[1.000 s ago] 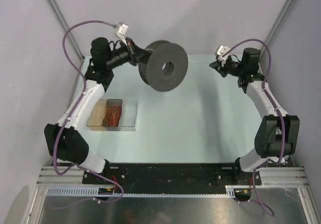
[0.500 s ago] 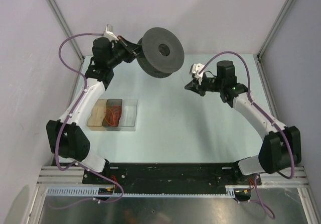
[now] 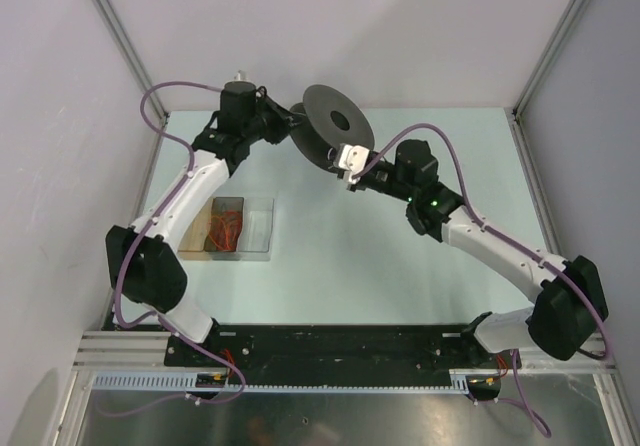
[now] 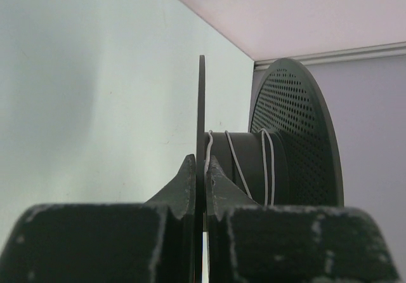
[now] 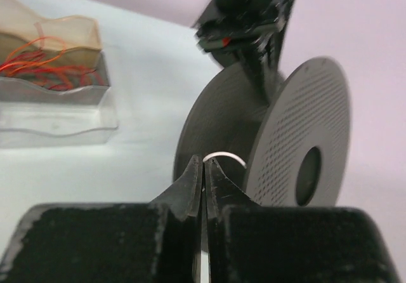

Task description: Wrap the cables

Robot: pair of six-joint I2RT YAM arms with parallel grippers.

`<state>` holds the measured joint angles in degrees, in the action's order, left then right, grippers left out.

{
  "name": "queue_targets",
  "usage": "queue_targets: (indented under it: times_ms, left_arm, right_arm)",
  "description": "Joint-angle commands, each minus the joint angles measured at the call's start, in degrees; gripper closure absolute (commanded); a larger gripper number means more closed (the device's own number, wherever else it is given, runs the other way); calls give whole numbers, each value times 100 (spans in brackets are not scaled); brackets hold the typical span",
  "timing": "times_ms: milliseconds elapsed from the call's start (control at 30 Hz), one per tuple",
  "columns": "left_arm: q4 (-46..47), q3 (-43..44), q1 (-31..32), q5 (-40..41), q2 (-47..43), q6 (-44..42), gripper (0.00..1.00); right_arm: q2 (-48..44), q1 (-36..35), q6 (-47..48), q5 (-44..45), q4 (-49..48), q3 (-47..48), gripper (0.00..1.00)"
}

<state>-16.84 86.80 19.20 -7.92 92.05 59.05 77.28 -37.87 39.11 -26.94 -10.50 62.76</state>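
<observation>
A black spool [image 3: 335,124] hangs above the back of the table, held by one thin flange [image 4: 202,105] in my shut left gripper [image 4: 200,164] [image 3: 288,124]. The white cable [image 4: 233,162] runs in a few loose turns round the hub, with the perforated far flange [image 4: 298,137] beyond. My right gripper [image 5: 203,161] [image 3: 346,173] sits right beside the spool [image 5: 298,143], shut on the end of the white cable [image 5: 225,156], which arcs from its tips towards the hub. The left gripper [image 5: 244,29] shows above the spool in the right wrist view.
A clear compartment tray [image 3: 258,228] [image 5: 70,115] with red-orange wires [image 5: 44,67] lies on the pale table left of centre. The enclosure's walls and metal posts [image 3: 120,36] stand close behind the spool.
My right arm has swung from the back right leftwards to the spool. The left arm has turned the spool, so it now faces more edge-on.
</observation>
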Motion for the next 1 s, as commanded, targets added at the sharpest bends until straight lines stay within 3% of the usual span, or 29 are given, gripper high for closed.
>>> queue_targets:
  times_ms: [0,267,467,967]
  left_arm:
    - [229,307,76,306,-19,390,100]
    - [230,296,339,416,-101,305,100]
    - [265,256,456,386,-194,62,100]
    - [2443,-1084,579,-302,-489,-322,100]
  right_arm:
    - [240,-352,-75,1080,-1872,-234,100]
    - [1066,-776,1002,2125,-3496,-339,100]
    - [1951,-1086,2258,3129,-5493,-550,100]
    - [2585,-642,3504,3010,-5976,-819,100]
